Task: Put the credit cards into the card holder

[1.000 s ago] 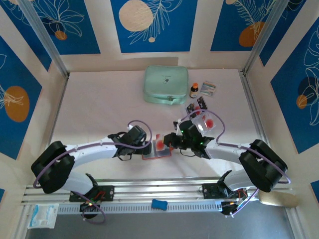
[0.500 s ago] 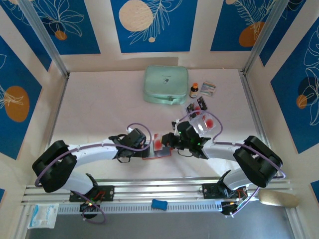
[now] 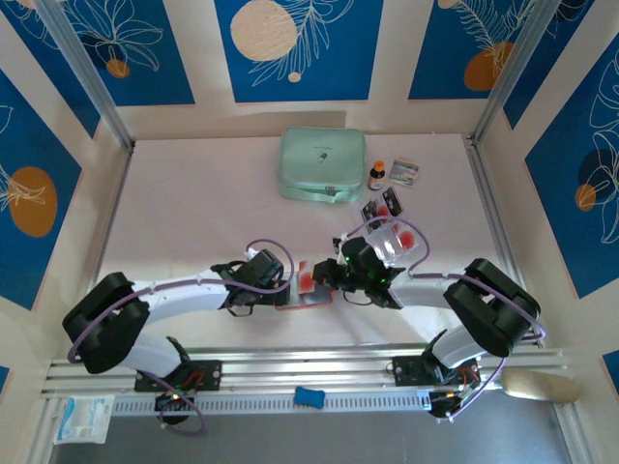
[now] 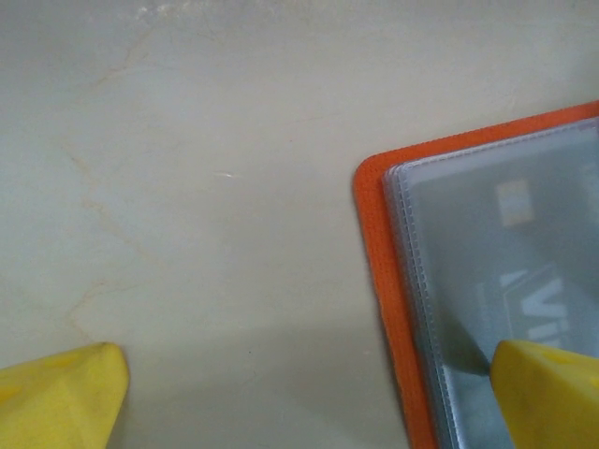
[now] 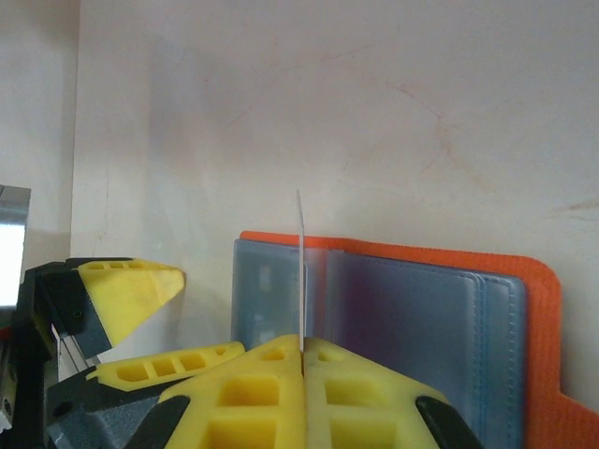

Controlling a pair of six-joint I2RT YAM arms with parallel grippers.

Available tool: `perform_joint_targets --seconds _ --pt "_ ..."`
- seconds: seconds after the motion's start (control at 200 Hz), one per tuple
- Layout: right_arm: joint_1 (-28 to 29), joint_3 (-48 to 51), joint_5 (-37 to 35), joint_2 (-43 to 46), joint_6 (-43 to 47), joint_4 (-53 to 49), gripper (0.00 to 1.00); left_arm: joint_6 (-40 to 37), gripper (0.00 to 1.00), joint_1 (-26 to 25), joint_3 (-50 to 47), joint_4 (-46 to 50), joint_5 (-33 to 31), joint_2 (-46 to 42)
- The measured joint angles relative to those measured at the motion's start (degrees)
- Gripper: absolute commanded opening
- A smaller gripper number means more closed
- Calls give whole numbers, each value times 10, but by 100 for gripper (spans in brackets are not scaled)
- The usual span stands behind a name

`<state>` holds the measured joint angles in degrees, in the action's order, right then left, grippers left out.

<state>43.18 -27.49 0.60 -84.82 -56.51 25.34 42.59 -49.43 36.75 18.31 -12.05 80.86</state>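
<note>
Your right gripper [image 5: 301, 351] clamped on credit card [image 5: 300, 262], edge-on above open card holder [image 5: 412, 318]; left gripper [image 4: 304, 402] spread wide, straddling holder edge.

Item: paired table arms.
- Left arm [image 3: 184, 293], right arm [image 3: 426, 288]: white tubular links, bulky black joint housings.
- Purple cable [image 3: 255, 243]: looped behind each tool.
- Left gripper [image 4: 299, 402]: recessed yellow plastic fingers [image 4: 61, 393] with wedge tips.
- Right gripper [image 5: 301, 351]: yellow fingers [image 5: 253, 374] with square moulded recesses; black carrier blocks behind.
- Green indicator lights on the wrist behind the right tool.
</note>
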Motion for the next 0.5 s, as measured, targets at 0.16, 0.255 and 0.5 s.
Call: perform_joint_targets --seconds 0.16,0.255,0.5 --pt "0 0 0 -8 -6 10 0 0 100 0 -1 -1 -1 0" --pt "3 3 0 -12 -8 16 0 0 100 0 -1 -1 -2 0" --pt "7 15 1 -18 -13 33 0 0 100 -1 -3 -3 -4 0"
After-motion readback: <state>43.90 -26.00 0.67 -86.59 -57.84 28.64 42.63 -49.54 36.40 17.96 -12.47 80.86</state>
